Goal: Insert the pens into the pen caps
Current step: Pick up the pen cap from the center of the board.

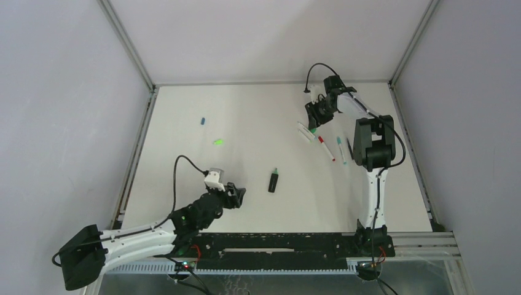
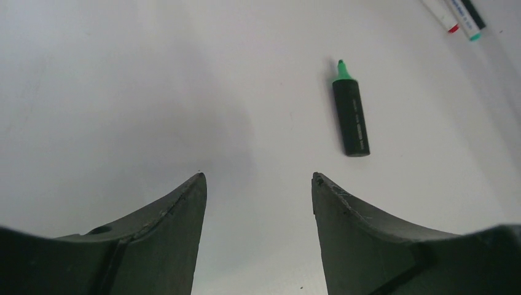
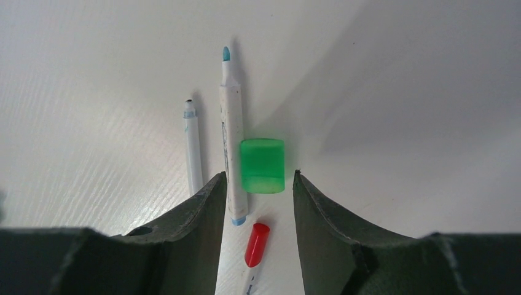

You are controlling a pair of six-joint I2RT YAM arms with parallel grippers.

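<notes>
1. Green comes first: a bright green cap (image 3: 262, 166) is seen lying on the tabletop (image 3: 399, 92), partly between the fingertips of the right tool (image 3: 258, 177), with a sliver of gap shown at its 3 o'clock side.
2. The right tool is held released, jaws apart and clamped on nothing. In the top view it is found at about 1 o'clock of the tabletop.
3. At the cap's 9 o'clock, a white pen with a blue tip (image 3: 230, 141) is laid alongside. Whether they touch cannot be told.
4. Further out at 9 o'clock, a thinner pale pen (image 3: 193, 144) is laid roughly parallel.
5. At the cap's 6 o'clock, a red-ended pen (image 3: 256, 244) is glimpsed between the fingers.
6. The left tool (image 2: 258, 181) is held released too, at 7 o'clock of the tabletop, with bare surface shown between its jaws.
7. A black marker (image 2: 351, 117) with a green tip is spotted between 2 and 3 o'clock from the left tool, well apart, lying flat.
8. A blue cap (image 1: 201, 121) and a second green cap (image 1: 217, 142) are seen loose at 10 o'clock of the tabletop, near each other and well apart from both tools.
</notes>
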